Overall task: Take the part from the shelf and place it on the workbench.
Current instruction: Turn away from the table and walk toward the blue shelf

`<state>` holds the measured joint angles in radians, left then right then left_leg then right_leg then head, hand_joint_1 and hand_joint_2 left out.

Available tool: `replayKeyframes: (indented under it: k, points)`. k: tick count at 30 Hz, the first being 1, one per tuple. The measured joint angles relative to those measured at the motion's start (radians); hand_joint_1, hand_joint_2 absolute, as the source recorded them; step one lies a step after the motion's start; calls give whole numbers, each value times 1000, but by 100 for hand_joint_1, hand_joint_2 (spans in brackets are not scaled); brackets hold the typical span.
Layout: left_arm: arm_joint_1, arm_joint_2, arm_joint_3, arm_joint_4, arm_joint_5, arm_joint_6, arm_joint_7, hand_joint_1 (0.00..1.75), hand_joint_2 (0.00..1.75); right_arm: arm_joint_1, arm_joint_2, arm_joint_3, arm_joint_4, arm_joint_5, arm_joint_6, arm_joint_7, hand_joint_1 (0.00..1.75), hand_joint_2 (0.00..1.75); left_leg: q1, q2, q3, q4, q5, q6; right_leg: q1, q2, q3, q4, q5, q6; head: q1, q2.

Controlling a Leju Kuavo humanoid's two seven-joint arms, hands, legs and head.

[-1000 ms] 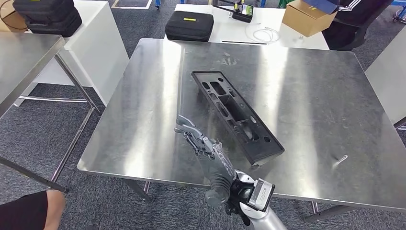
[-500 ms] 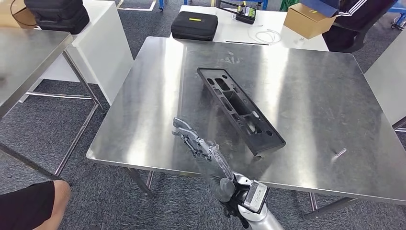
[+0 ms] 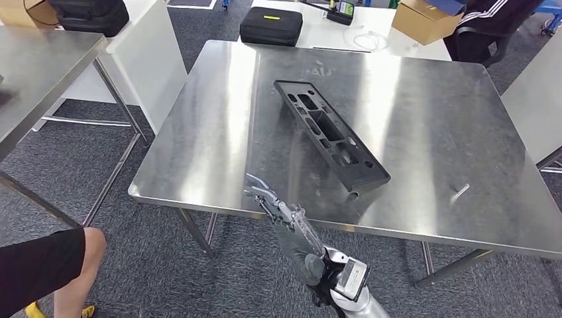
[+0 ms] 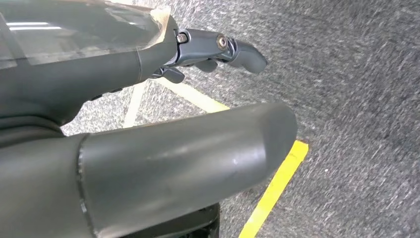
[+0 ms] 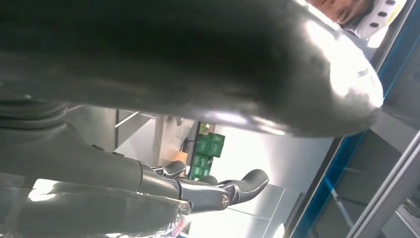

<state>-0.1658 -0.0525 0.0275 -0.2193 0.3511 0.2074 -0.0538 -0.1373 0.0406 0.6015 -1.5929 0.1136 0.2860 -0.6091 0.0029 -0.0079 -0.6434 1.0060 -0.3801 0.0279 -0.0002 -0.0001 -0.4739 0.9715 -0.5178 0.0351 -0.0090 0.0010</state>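
The black slotted part (image 3: pixel 329 136) lies flat and slantwise on the steel workbench (image 3: pixel 424 132), with nothing touching it. My right hand (image 3: pixel 281 212) hovers at the bench's near edge, short of the part's near end, fingers stretched out and holding nothing. The right wrist view shows that right hand (image 5: pixel 148 183) empty too, its fingers (image 5: pixel 242 183) straight. My left hand (image 4: pixel 124 74) hangs over grey carpet with a yellow floor line, fingers (image 4: pixel 233 47) extended and nothing in it.
A second steel table (image 3: pixel 40 59) stands at the left. Behind the bench, a white table carries a black case (image 3: pixel 272 26) and a cardboard box (image 3: pixel 424 20). A person in dark clothes (image 3: pixel 484 33) sits back right. A person's leg (image 3: pixel 46 265) is bottom left.
The camera has shifted, so the whole scene sits higher in the picture. My right hand has stayed at the bench's near edge. The part lies as before.
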Motion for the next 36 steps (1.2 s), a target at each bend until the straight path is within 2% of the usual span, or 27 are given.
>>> replayKeyframes:
  k: [1,3,5,6,7,8,10,12,13,16,17,18,20,21,22,23,24,25,26,27,28,29,31,32,33,35,36]
  points:
    - [2,1,1,0,-2,-4,1,0,0,-2,0,2,6,1,-1,-1,0,0,1,0,-6,9,-13,-5,-4,-2,-8,-2,9,-11,-1,0]
    - [4,2,2,0,-10,-11,3,0,0,-6,0,6,15,3,-4,1,0,0,5,1,-32,74,-88,-14,-14,-6,-25,-6,33,-31,-2,0]
    - [5,3,2,0,-19,-17,6,0,0,-7,-2,10,26,6,-10,7,0,0,8,2,-67,202,-182,-24,-11,-8,-50,-3,55,-36,-3,0]
    - [6,4,2,0,-22,-19,8,0,0,-6,-4,12,32,7,-12,11,0,0,9,2,-76,257,-202,-28,-11,-10,-65,0,66,-35,-3,0]
    - [6,4,2,0,-25,-19,9,0,0,-6,-6,13,39,8,-14,13,0,0,11,3,-71,285,-199,-31,-11,-11,-81,4,76,-33,-3,0]
    - [6,5,2,0,-27,-19,11,0,0,-6,-8,14,46,9,-14,15,0,0,14,4,-48,276,-179,-33,-11,-12,-96,9,83,-29,-3,0]
    - [4,6,2,-1,-31,-20,13,0,0,-6,-11,15,57,10,-16,16,0,0,21,5,46,162,-139,-37,-12,-13,-123,24,95,-20,-3,0]
    - [1,8,2,-3,-33,-20,14,0,0,-7,-12,15,64,10,-16,16,0,0,20,2,126,46,-143,-33,-9,-14,-140,38,105,-8,-1,0]
    - [0,8,2,-4,-33,-20,14,0,0,-8,-12,16,67,10,-17,17,0,0,17,0,140,20,-151,-27,-7,-15,-145,41,111,-1,-1,0]
    - [-2,8,2,-4,-34,-22,16,0,0,-6,-15,19,78,17,-27,26,0,0,10,2,122,10,-131,4,-9,-14,-157,43,121,19,2,0]
    - [-3,8,2,-4,-35,-23,16,0,0,-6,-17,20,84,21,-33,32,0,0,10,5,109,7,-118,15,-10,-13,-169,62,99,19,2,0]
    - [-3,9,2,-4,-37,-25,17,0,0,-5,-20,21,93,25,-41,36,0,0,11,7,93,5,-104,24,-11,-10,-186,101,59,15,2,0]
    - [-4,11,3,-4,-42,-27,19,0,0,-2,-27,20,121,30,-54,41,0,0,9,8,61,6,-77,32,-12,-6,-222,223,-35,5,3,0]
    - [-3,11,3,-4,-46,-28,20,0,0,0,-31,18,142,32,-60,42,0,0,9,9,45,6,-64,32,-12,-5,-230,283,-61,8,2,0]
    - [-2,11,4,-4,-50,-29,21,0,0,2,-35,16,166,36,-65,43,0,0,8,9,28,7,-50,32,-12,-4,-226,320,-67,16,2,0]
    - [-2,12,5,-4,-55,-30,22,0,0,5,-38,12,194,41,-70,44,0,0,8,9,11,8,-37,30,-12,-4,-205,323,-54,26,2,0]
    - [-1,12,6,-4,-60,-31,23,0,0,6,-41,7,227,47,-78,47,0,0,8,9,-4,9,-24,28,-12,-4,-164,289,-33,36,2,0]
    - [-2,12,8,-4,-66,-31,23,0,0,5,-43,1,263,56,-89,51,0,0,8,9,-16,9,-12,24,-12,-4,-108,221,-16,40,2,0]
    - [-2,12,9,-5,-71,-31,23,0,0,4,-43,-8,303,66,-102,57,0,0,7,7,-26,10,-1,19,-10,-3,-45,136,-14,37,2,0]
    - [-2,13,12,-5,-77,-32,24,0,0,2,-43,-18,349,80,-123,66,0,0,6,7,-31,8,10,14,-7,-2,1,66,-19,30,1,0]
    - [-3,14,14,-5,-85,-32,24,0,0,-2,-42,-30,404,97,-150,76,0,0,6,6,-33,5,21,8,-3,-2,29,19,-28,21,1,0]
    - [-2,14,18,-5,-92,-33,25,0,0,-8,-40,-43,467,114,-181,86,0,0,6,6,-34,1,33,1,2,-1,37,-2,-33,12,0,0]
    - [-1,17,24,-5,-109,-34,28,0,0,-27,-34,-73,617,149,-258,110,0,0,8,4,-38,-7,48,-11,-1,-5,21,-6,-15,-4,0,0]
    - [0,19,28,-5,-117,-33,29,0,0,-38,-31,-90,696,163,-298,126,0,0,9,4,-46,3,28,-16,-5,-7,10,-7,-1,-14,-1,0]
    - [2,20,31,-5,-124,-30,31,0,0,-49,-27,-106,773,176,-339,149,0,0,10,3,-57,32,-13,-20,-10,-9,-2,-9,14,-23,-1,0]
    - [3,21,37,-5,-138,-24,33,0,0,-65,-22,-139,918,195,-410,216,0,0,12,4,-86,151,-130,-28,-11,-13,-29,-7,42,-33,-3,0]
    - [4,21,40,-5,-143,-21,33,0,0,-69,-22,-153,980,203,-436,259,0,0,14,4,-95,217,-166,-33,-10,-15,-43,-6,54,-33,-4,0]
